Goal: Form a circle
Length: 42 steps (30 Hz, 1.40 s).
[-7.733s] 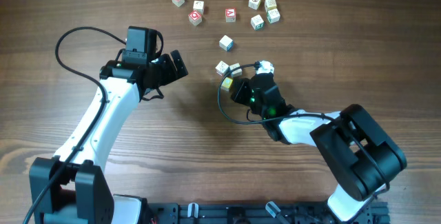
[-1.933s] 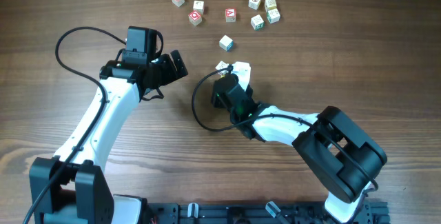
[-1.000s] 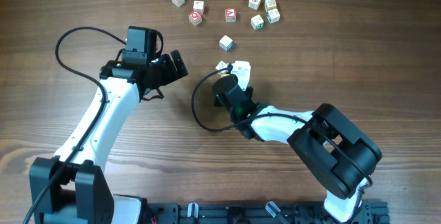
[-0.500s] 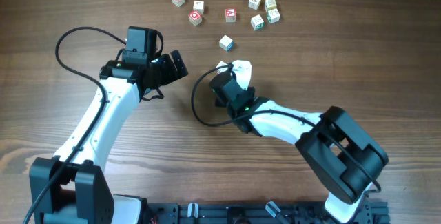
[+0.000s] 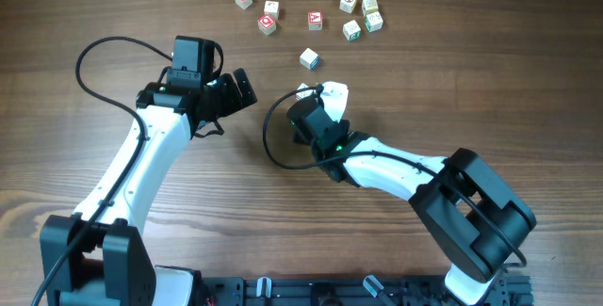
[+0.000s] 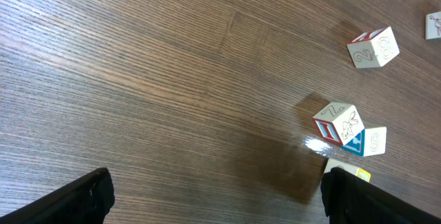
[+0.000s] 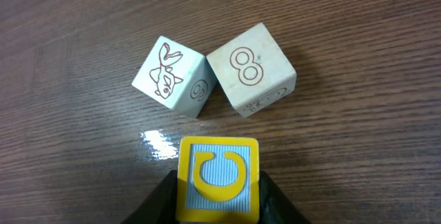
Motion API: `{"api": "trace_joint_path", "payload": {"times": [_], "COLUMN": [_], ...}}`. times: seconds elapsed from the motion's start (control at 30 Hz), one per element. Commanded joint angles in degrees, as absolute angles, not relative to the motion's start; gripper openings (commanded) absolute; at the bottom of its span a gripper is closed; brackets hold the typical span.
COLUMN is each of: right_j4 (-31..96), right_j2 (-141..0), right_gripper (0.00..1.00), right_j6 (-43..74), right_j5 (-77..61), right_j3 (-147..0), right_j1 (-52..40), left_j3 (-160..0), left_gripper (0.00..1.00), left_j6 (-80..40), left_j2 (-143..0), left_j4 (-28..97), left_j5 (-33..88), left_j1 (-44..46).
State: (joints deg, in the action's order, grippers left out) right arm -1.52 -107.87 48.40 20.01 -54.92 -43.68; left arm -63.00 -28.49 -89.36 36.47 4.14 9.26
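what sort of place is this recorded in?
Likely a robot-manipulation test bench, not a home: a left arm and right arm based at one edge of a wood-grain table, with toy letter cubes scattered on it.

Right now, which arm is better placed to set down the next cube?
Right. The right gripper holds the yellow U cube just short of the fish cube and the 8 cube; the left gripper is open, empty and off to the side.

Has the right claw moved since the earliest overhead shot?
Yes. The right claw, gripping the yellow cube, moved left: it was well right of the lone cube, now it is nearly below it in the overhead view.
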Motion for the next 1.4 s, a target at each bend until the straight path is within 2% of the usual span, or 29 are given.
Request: {"api": "trace_joint_path", "payload": {"times": [0.0,0.6,0.8,1.1,1.27,1.3,1.33,1.37], "right_j4": [-2.5,1.1,-1.5,-1.9,0.3,2.2,4.2,7.5], "right_j2": [-108.9,-109.3,-109.3,-108.9,-102.2,-99.9,-98.0,-96.0], "right_gripper": [0.24,0.28,0.37,0.43,0.49,0.48,0.4,0.22], "right_j6": [49.5,44.9,43.3,43.5,43.7,43.7,44.2,45.7], "right_j5": [21.5,17.5,17.8,19.9,19.9,19.7,19.6,18.5], "right_j3": [-55.5,-55.5,-55.5,-55.6,-55.6,-55.6,-55.6,-55.5], "right_j1": [-43.5,-43.5,-43.5,-43.5,-43.5,-43.5,-43.5,-43.5], "left_j3": [-62.9,-62.9,-62.9,-62.9,-62.9,-62.9,-62.9,-62.9], "left_gripper": [1.0,1.0,1.0,1.0,1.0,1.0,1.0,1.0], "left_j6": [-27.4,-27.4,-27.4,-27.4,-27.4,-27.4,-27.4,-27.4], "left_j2": [-89.3,-89.3,-89.3,-89.3,-89.3,-89.3,-89.3,-89.3], "left_j4": [36.5,36.5,36.5,36.5,36.5,36.5,36.5,36.5], "left_j5": [3.6,3.6,3.6,3.6,3.6,3.6,3.6,3.6], "left_j1": [9.1,9.1,9.1,9.1,9.1,9.1,9.1,9.1]}}
